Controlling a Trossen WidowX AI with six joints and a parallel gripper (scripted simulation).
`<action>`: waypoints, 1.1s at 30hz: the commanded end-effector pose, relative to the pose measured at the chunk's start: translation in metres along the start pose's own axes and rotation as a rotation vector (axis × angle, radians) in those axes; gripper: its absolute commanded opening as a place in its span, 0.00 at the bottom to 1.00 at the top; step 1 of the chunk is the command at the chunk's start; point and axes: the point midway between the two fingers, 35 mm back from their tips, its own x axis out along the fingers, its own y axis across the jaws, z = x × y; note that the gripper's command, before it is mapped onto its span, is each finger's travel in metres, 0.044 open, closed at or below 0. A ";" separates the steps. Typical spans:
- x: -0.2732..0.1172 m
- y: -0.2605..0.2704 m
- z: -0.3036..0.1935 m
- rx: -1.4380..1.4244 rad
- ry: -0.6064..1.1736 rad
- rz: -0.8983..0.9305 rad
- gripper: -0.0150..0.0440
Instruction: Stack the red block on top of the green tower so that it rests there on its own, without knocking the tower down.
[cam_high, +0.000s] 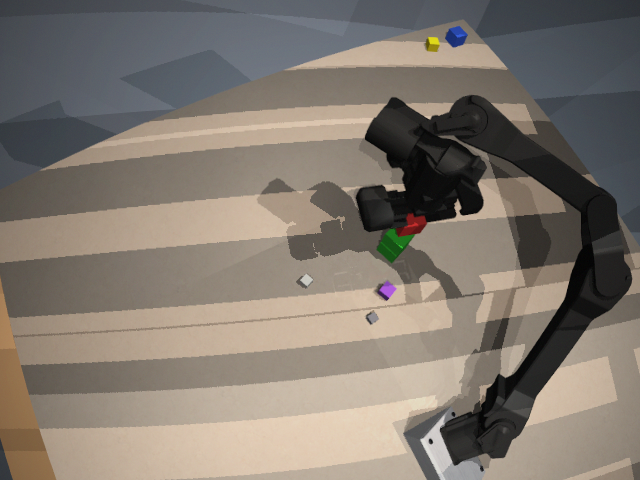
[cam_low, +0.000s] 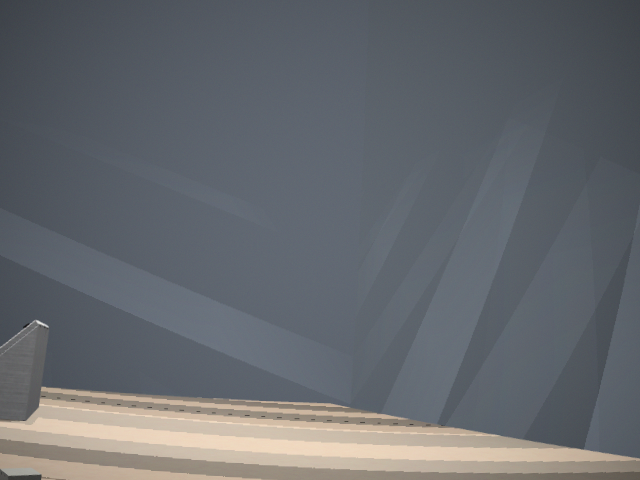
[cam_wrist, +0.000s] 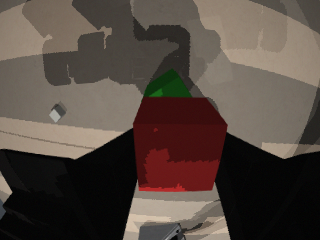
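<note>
green tower (cam_high: 394, 244) directly below, purple cube (cam_high: 387, 289) near, far side open

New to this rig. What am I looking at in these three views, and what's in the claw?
It is one black jointed arm bolted to a striped table. The first picture looks down from above, the second from the side (the arm is out of frame), the third from a camera on the wrist. The end effector is shut on a red block, just above a green tower. Loose on the table: purple, white, grey, yellow and blue cubes.
</note>
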 end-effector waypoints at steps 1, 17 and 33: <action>-0.001 -0.001 0.001 -0.011 -0.010 -0.002 0.25; 0.036 -0.001 0.000 -0.010 -0.011 -0.003 0.25; 0.038 -0.001 0.000 -0.010 -0.011 -0.003 0.25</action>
